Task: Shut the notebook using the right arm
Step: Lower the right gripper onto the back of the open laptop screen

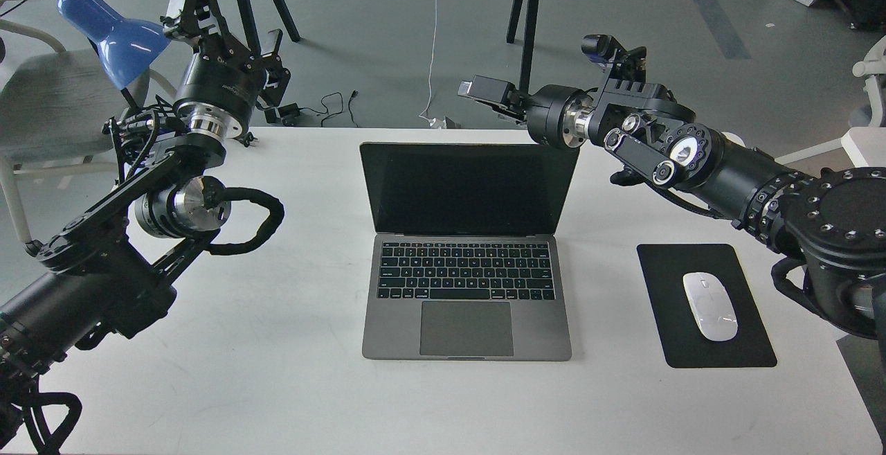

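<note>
The notebook (467, 289) is a space-grey laptop lying open in the middle of the white table (277, 386). Its black screen (468, 188) stands upright, facing me. My right arm (692, 164) reaches in from the right. Its right gripper (481, 88) hovers just above and behind the lid's top edge, near the right half, without visibly touching it. Its fingers show as one dark block, so I cannot tell whether they are open or shut. My left gripper (232, 19) is open and empty, raised at the back left beside the blue lamp (111, 29).
A black mouse pad (713, 334) with a white mouse (709, 306) lies right of the notebook, under my right arm. Dark table legs (529, 25) and cables stand on the floor behind the table. A chair (41, 95) is at the far left.
</note>
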Controlling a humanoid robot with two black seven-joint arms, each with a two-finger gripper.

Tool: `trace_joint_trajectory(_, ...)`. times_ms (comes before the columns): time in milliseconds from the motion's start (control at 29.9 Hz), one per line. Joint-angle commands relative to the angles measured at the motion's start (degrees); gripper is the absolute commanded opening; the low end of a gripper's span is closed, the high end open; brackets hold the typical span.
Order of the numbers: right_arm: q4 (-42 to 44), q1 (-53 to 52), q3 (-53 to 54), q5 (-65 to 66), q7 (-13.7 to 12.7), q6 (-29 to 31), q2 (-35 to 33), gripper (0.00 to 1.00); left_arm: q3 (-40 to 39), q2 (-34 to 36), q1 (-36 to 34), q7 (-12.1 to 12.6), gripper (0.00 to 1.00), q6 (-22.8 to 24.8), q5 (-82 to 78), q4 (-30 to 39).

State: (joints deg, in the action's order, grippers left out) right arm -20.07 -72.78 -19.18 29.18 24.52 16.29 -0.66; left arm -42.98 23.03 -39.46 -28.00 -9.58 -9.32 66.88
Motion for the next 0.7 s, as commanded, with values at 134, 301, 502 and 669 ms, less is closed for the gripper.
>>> trace_joint_trajectory(134,-1.3,-0.2,0.0,-0.2,0.3,3.3,0.1,1.0,0.0,0.0,0.0,0.0,1.0,0.0,0.0,0.0)
trace_joint_trajectory(301,-7.7,-0.5,0.2,-0.2,0.4,3.7,-2.1,1.0,-0.3,0.1,0.0,0.0,1.0,0.2,0.2,0.0)
trace_joint_trajectory(502,-15.9,-1.9,0.6,-0.1,0.4,3.2,-6.5,1.0,0.1,0.4,0.0,0.0,1.0,0.4,0.4,0.0)
trace_joint_trajectory(669,-22.5,-3.5,0.6,-0.1,0.4,3.1,-11.2,1.0,0.1,0.5,0.0,0.0,1.0,0.6,0.4,0.0)
